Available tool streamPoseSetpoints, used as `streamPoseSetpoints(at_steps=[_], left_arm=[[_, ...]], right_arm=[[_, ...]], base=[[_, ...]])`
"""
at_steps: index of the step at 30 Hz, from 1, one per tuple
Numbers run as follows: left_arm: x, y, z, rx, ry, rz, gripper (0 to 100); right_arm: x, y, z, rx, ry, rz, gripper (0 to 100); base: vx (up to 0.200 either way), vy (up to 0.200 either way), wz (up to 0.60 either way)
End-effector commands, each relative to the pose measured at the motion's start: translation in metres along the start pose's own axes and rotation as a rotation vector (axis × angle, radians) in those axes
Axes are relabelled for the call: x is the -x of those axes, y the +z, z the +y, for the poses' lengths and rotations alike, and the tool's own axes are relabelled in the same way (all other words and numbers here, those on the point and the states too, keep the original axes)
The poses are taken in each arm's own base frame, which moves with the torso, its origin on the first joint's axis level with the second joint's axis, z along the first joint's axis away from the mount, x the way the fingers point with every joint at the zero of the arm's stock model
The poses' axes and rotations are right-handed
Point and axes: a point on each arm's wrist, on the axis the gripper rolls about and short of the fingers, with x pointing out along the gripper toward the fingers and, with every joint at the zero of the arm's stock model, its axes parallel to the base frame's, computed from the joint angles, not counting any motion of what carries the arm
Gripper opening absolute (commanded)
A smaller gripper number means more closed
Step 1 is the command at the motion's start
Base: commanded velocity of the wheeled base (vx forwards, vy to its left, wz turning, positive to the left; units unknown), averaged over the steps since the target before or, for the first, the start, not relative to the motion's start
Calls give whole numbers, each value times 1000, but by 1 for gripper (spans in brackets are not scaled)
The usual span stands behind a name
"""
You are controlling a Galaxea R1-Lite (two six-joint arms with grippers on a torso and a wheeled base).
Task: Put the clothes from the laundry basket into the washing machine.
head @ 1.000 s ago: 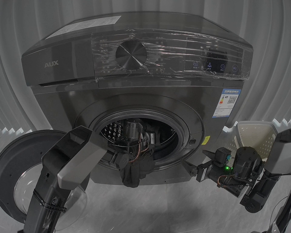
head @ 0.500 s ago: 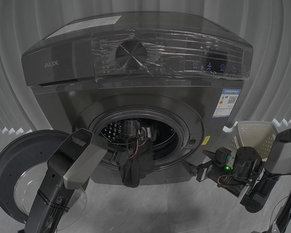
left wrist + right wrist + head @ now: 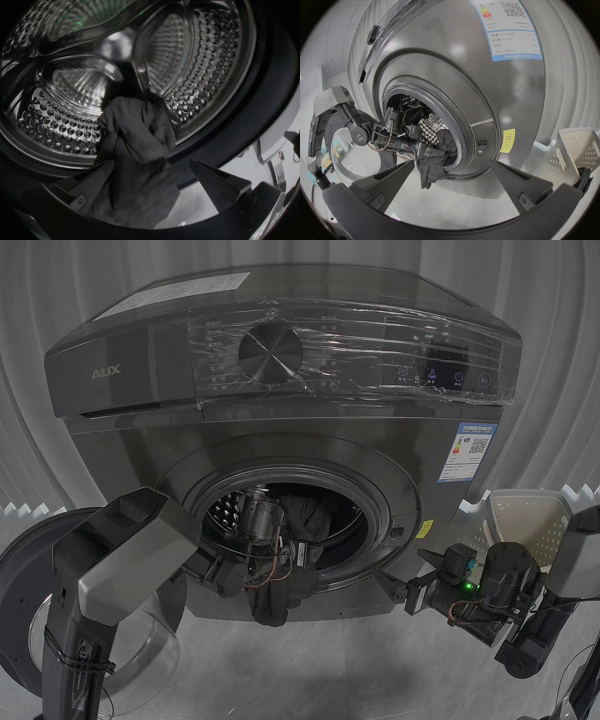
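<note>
The left gripper [image 3: 150,162] is at the washer [image 3: 375,446] mouth with its fingers spread apart, gripping nothing. 1 dark garment [image 3: 140,137] lies between them, draped over the lip of the drum [image 3: 193,62], partly inside and partly hanging down the front. The right gripper [image 3: 450,163] hangs low, right of the mouth, near the basket [image 3: 531,521], its 2 fingers also apart and empty.

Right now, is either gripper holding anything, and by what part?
Nothing is held: left gripper and right gripper are open; the dark garment drapes over the door seal.
</note>
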Motion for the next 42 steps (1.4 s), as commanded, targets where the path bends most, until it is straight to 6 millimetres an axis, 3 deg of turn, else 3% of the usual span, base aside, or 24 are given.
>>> streamPoseSetpoints(at_steps=[1, 7, 17, 18, 25, 31, 37, 42], left_arm=[[8, -6, -5, -20, -15, 30, 100], [-10, -28, -1, -23, -2, 74, 100], [-27, -37, 5, -32, 12, 72, 100], [-28, -37, 5, -34, 12, 71, 0], [-27, -32, 5, -31, 10, 45, 0], [-31, -2, 1, -8, 15, -118, 0], [-53, 23, 2, 42, 63, -347, 0], [-64, 30, 4, 54, 83, -404, 0]], right_arm=[[0, 0, 0, 0, 0, -3, 100], [0, 1, 0, 0, 1, -5, 100], [-2, 2, 1, -1, 4, -15, 100], [-2, 2, 1, -1, 5, -13, 100], [-1, 4, 1, -1, 6, -21, 100], [-1, 6, 1, 0, 6, -29, 100], [-1, 7, 1, -1, 5, -33, 100], [-1, 7, 1, -1, 15, -32, 100]], base=[[0, 0, 0], [0, 0, 0], [0, 0, 0], [0, 0, 0], [0, 0, 0], [0, 0, 0], [0, 0, 0], [0, 0, 0]])
